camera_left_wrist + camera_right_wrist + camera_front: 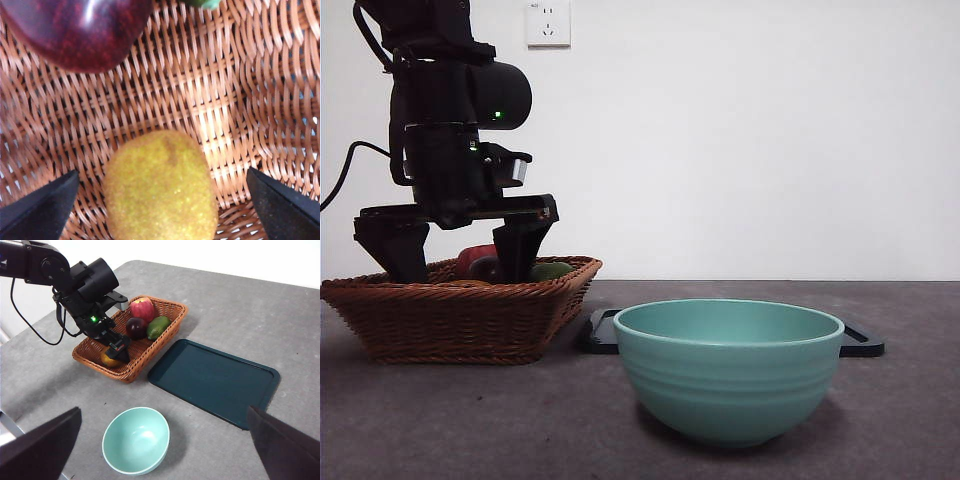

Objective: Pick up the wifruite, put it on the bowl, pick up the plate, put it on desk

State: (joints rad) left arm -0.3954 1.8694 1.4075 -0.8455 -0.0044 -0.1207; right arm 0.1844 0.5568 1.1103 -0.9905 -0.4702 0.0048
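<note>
We find the fruit (160,187) lying on the floor of the wicker basket (145,357), near the corner farthest from the red apple (142,308), with the left gripper (162,207) lowered over it, jaws spread wide to either side and not yet touching. The right gripper (165,450) hangs high above the table, jaws apart, empty. We judge the fruit light, firm and rough-skinned but rounded; take it across its narrow middle, lest it roll.

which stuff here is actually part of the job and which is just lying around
Part of the job:
wifruite, between the open left tool
bowl
dark tray
desk

Lying about:
wicker basket
red fruit
dark purple fruit
green fruit
</note>
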